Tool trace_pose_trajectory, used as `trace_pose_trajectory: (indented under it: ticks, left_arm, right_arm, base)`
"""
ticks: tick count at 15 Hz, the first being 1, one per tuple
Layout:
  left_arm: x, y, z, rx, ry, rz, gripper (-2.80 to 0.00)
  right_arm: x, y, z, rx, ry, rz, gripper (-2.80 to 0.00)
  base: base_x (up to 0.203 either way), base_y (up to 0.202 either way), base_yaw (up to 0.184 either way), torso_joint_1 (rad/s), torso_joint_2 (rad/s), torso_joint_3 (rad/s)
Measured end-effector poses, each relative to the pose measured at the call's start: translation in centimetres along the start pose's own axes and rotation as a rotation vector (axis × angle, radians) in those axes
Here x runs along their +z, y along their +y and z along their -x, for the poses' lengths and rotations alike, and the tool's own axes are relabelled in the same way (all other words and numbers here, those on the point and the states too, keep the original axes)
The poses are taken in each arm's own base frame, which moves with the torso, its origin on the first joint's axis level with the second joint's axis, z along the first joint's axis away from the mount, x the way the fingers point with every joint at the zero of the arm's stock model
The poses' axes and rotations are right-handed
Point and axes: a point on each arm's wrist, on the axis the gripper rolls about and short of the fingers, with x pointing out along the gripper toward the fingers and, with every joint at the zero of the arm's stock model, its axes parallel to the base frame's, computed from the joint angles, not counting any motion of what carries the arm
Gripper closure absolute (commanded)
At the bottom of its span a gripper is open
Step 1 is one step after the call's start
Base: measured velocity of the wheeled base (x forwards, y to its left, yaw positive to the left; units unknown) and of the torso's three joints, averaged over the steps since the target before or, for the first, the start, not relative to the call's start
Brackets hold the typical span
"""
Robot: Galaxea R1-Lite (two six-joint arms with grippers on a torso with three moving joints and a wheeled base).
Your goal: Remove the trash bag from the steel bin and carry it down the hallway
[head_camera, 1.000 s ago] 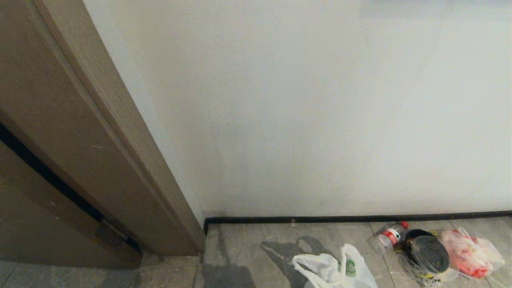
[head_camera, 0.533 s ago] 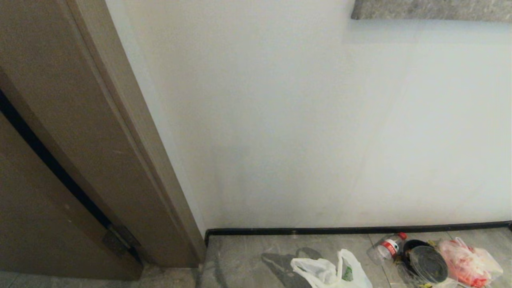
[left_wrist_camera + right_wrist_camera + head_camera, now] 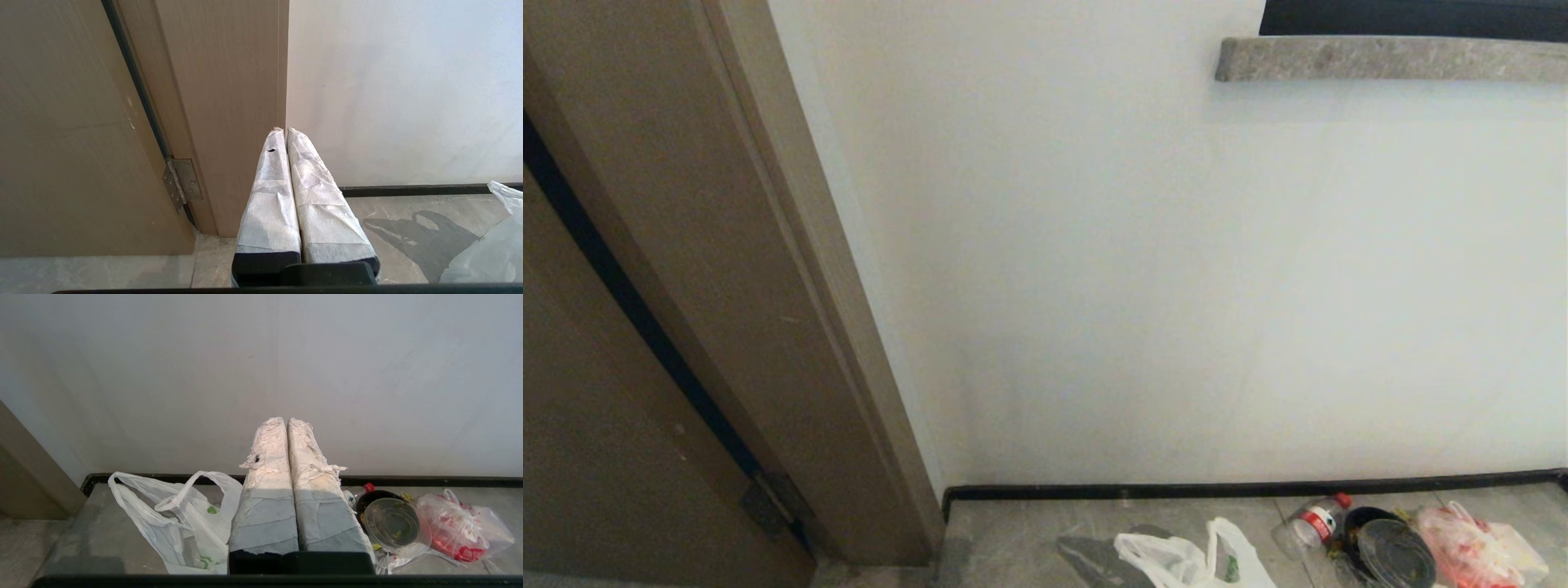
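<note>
A: Head view first. Where is the trash bag (image 3: 1188, 559)?

B: On the grey floor tiles (image 3: 1013, 531), near the black baseboard (image 3: 1258, 490) and not touching it. It is white, crinkled, with loop handles and a green mark, and the lower edge of the view cuts it off. Taking the bag as landmark: a brown door frame (image 3: 792, 286) stands well to its left, and a plastic bottle with a red cap (image 3: 1313, 520) lies on its right.

A: And beyond the bottle?

B: A black bowl under a clear lid (image 3: 1392, 551), then a clear bag with red contents (image 3: 1478, 547), farthest from the trash bag. High on the white wall (image 3: 1135, 286) runs a grey stone ledge (image 3: 1388, 59). Neither arm shows here, and I cannot find a steel bin in any view.

A: Left wrist view?

B: The left gripper (image 3: 285, 132) has both wrapped fingers pressed together, empty. It sits well apart from the trash bag (image 3: 494, 245), whose edge only just enters the view, and points at the corner of the door frame (image 3: 229, 102). A metal hinge (image 3: 182, 183) is on the far side of the frame from the bag.

A: Right wrist view?

B: The right gripper (image 3: 286, 421) is likewise closed tight on nothing. The trash bag (image 3: 179, 522) lies slumped on the floor just beside its fingers, handles loose, with the bowl (image 3: 388, 522) and the red-filled bag (image 3: 461, 531) on the fingers' other side.
</note>
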Motion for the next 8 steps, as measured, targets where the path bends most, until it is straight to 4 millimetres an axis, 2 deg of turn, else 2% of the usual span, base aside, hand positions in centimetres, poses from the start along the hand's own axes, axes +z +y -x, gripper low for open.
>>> trace_pose_trajectory:
  ticks: [8]
  left_arm:
    - [0.0,0.0,0.0,0.0,0.0,0.0,0.0]
  right_arm:
    - [0.0,0.0,0.0,-0.001,0.0,0.0,0.0]
  base:
    - [0.0,0.0,0.0,0.0,0.0,0.0]
